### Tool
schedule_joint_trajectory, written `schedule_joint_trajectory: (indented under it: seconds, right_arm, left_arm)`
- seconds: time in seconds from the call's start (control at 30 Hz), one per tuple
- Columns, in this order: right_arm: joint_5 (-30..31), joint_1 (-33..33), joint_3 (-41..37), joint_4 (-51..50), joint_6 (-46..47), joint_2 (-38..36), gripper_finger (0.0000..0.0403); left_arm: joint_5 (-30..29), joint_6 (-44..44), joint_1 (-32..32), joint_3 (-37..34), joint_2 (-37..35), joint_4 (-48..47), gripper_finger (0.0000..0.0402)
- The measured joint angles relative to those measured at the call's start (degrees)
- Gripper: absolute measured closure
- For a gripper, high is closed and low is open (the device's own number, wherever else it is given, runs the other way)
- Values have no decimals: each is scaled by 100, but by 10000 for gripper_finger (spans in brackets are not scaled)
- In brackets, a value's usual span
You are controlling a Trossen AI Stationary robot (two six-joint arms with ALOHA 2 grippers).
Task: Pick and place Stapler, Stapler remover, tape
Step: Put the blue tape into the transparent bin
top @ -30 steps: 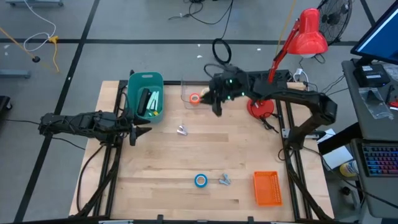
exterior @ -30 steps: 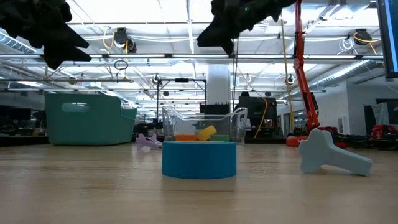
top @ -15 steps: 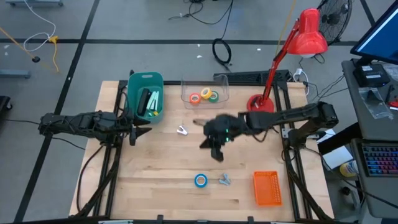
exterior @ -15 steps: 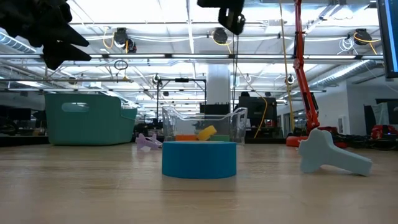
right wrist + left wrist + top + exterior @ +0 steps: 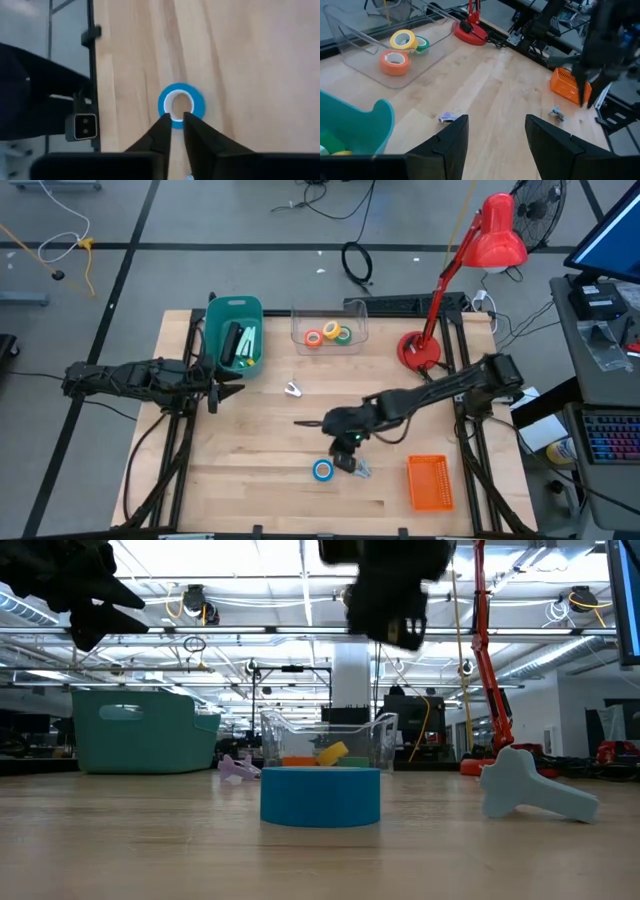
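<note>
While the left gripper [image 5: 215, 392] waits near the teal bin [image 5: 236, 332] with its fingers [image 5: 451, 142] spread and empty, the right gripper [image 5: 343, 463] hangs just above the blue tape roll [image 5: 322, 470], which lies flat on the wooden surface [image 5: 260, 440] beside a small grey staple remover [image 5: 361, 470]. Its fingers [image 5: 162, 131] are nearly together, gripping nothing. Orange [image 5: 313, 338], yellow [image 5: 329, 333] and green [image 5: 344, 334] rolls sit in the clear tray [image 5: 300, 319]. An orange basket [image 5: 429, 482] stands nearby.
</note>
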Motion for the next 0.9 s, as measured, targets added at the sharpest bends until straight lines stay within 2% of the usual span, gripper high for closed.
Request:
schedule_joint_trajectory:
  seconds: [0.23, 0.33, 0.9]
  right_arm:
    - [-954, -176, -2, 55, 155, 618, 280]
    - [-1076, -215, -1, 136, 174, 815, 263]
    - [-642, -193, 2, 517, -224, 933, 275]
  left_arm:
    - [1, -24, -1, 0, 0, -3, 201]
    - [1, 69, -2, 0, 0, -3, 201]
    - [8, 181, -2, 0, 0, -105, 201]
